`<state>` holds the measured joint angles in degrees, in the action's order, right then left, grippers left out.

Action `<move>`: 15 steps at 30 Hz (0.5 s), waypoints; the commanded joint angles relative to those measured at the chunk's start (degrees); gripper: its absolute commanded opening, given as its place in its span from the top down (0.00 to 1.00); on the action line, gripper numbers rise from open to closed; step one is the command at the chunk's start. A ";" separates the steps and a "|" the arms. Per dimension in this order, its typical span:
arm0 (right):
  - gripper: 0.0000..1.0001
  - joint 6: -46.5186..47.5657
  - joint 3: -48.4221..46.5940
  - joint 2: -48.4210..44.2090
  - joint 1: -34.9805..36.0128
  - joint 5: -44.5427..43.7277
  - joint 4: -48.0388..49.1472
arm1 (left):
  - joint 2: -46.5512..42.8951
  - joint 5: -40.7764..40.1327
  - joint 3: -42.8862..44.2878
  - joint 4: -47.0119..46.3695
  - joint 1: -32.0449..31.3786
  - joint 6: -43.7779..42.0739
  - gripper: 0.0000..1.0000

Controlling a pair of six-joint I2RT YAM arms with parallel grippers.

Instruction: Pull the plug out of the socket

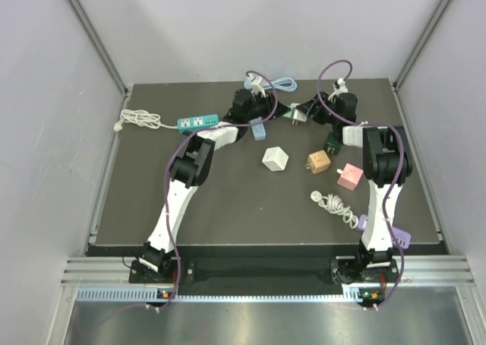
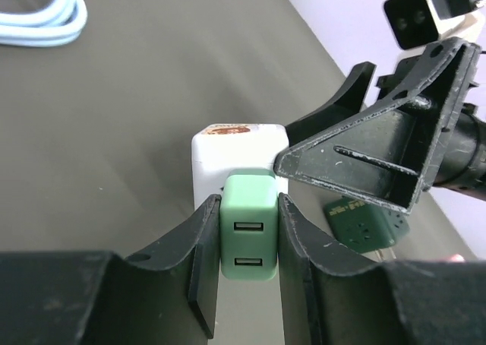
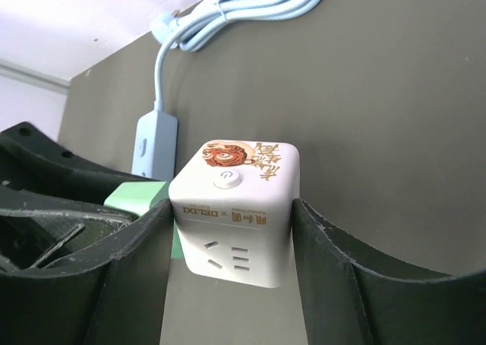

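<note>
A white cube socket (image 3: 235,208) with a tiger picture and a power button on top is held off the table between my right gripper's (image 3: 231,246) fingers. A light green two-port USB plug (image 2: 248,223) sits flush against the socket's (image 2: 228,151) side, and my left gripper (image 2: 248,242) is shut on it. In the right wrist view the plug (image 3: 140,197) shows at the socket's left face. In the top view both grippers meet at the back middle of the mat, left (image 1: 279,111) and right (image 1: 310,114), with the pair (image 1: 295,116) between them.
On the mat lie a teal power strip (image 1: 197,122) with a white cord (image 1: 140,119), a light blue adapter (image 1: 259,130) and cable (image 1: 281,84), a white cube (image 1: 275,159), a tan cube (image 1: 318,163), a pink cube (image 1: 349,176), a dark green cube (image 1: 332,141) and a coiled white cable (image 1: 334,204).
</note>
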<state>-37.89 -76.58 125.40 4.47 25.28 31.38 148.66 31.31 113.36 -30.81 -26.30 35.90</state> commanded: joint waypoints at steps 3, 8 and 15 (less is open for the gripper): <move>1.00 -1.15 -0.41 0.19 -2.02 -2.41 3.18 | 0.49 4.90 0.53 -7.08 2.22 7.34 1.00; 1.00 11.51 -3.14 -4.11 3.43 -12.52 -7.27 | -4.15 -6.68 2.13 11.70 -0.41 -12.56 1.00; 1.00 13.37 -1.83 -5.69 2.31 -16.32 -8.44 | -2.24 0.33 0.37 2.52 1.87 -1.20 1.00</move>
<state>-28.80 -78.70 123.26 8.60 14.74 24.75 147.52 29.80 113.95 -25.43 -25.65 32.51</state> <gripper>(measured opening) 0.560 0.356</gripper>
